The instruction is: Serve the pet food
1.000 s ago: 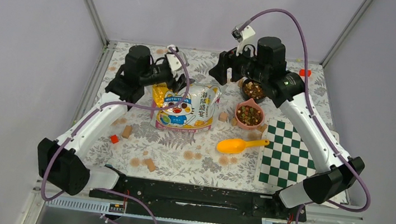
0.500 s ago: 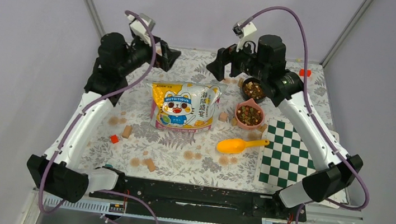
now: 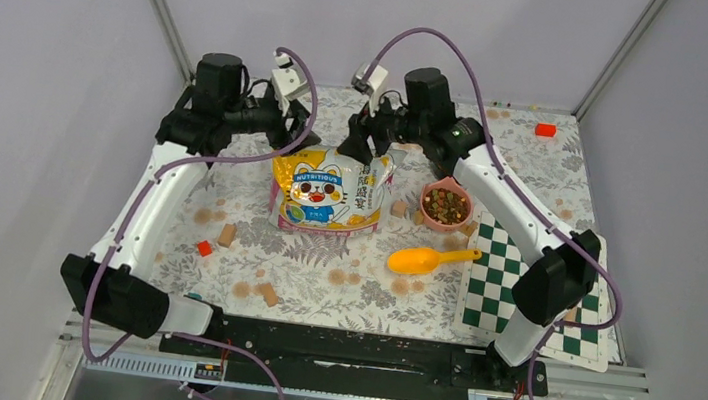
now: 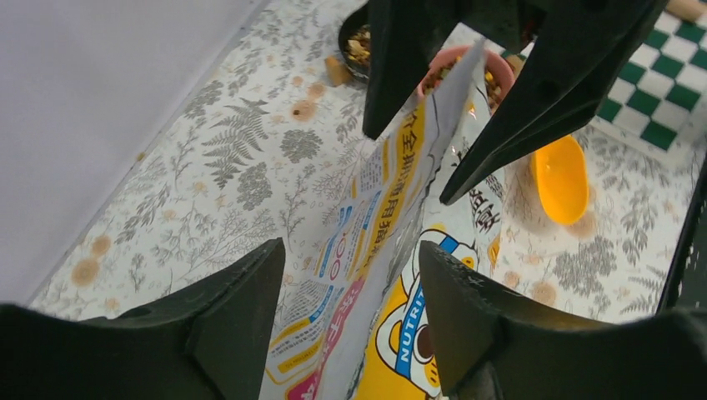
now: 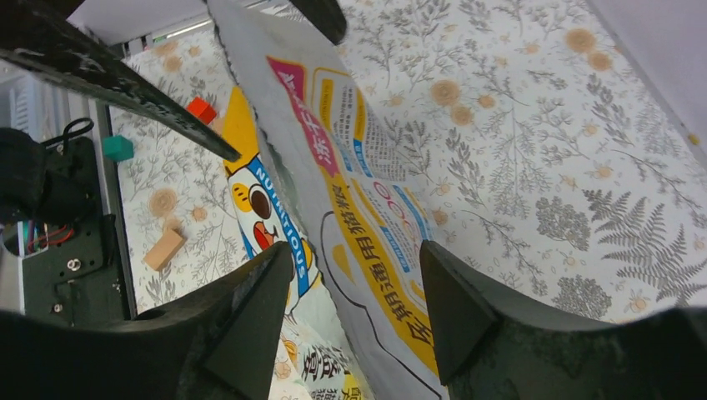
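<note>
Now that your left jaws and right jaws have swung in, both straddle the bag (image 3: 331, 192) top, unclenched; pinching likely follows.

Bright, even light from above fills the pale-walled cell, leaving only faint, soft shadows on the floral table cover (image 3: 323, 257). The glossy bag (image 3: 331, 192) catches a mild sheen. In the wrist views, near black fingers (image 4: 233, 317) loom dark and soft-focused.

The cat food bag (image 3: 330, 195) carries "NUTRITIOUS" on the cartoon cat's blue headband (image 3: 317, 178). Chinese characters, including "猫粮", run down its yellow side strip (image 5: 379, 250).
</note>
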